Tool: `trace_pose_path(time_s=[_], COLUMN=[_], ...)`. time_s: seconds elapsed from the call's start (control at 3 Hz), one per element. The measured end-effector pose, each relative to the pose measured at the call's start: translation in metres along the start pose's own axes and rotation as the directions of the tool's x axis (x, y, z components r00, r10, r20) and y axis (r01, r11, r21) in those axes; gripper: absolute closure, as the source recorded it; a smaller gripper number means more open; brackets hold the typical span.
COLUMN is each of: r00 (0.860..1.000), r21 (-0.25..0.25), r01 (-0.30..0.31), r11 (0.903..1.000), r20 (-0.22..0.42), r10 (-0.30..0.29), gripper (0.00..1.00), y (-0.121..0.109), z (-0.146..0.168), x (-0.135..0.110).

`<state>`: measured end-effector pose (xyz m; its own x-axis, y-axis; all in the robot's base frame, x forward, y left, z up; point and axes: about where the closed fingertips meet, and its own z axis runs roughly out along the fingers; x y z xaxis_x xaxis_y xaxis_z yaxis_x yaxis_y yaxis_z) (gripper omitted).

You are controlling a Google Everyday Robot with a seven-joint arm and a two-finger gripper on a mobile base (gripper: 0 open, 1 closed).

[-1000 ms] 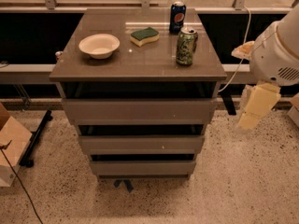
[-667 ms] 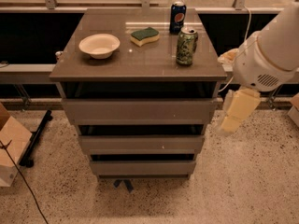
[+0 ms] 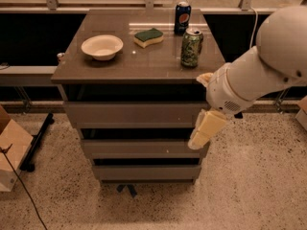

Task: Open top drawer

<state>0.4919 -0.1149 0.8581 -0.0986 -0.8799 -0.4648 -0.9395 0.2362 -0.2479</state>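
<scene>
Top drawer (image 3: 134, 114) is sitting shut just under the cabinet top (image 3: 144, 61). Gripper (image 3: 205, 128) is hanging at its right end, holding nothing, fully open. Probably approaching; next move is needing a catch on the front's edge, then a pull toward near.

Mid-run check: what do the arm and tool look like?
The arm is white, built of fat rounded segments, with a small dark grille near the wrist. The tool is pale cream and blocky, at the right end of the top drawer.
</scene>
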Motion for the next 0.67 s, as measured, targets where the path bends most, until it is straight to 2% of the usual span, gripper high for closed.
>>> trace_pose_path(time_s=[0.33,0.67], r00=[0.999,0.993], r21=[-0.004,-0.021], r01=[-0.021,-0.057], r11=[0.9998,0.9981], r20=[0.047,0.104], r10=[0.022,0.059], gripper=[0.00,0.00], y=[-0.003,-0.017], z=[0.034,0.071], x=[-0.002,0.001])
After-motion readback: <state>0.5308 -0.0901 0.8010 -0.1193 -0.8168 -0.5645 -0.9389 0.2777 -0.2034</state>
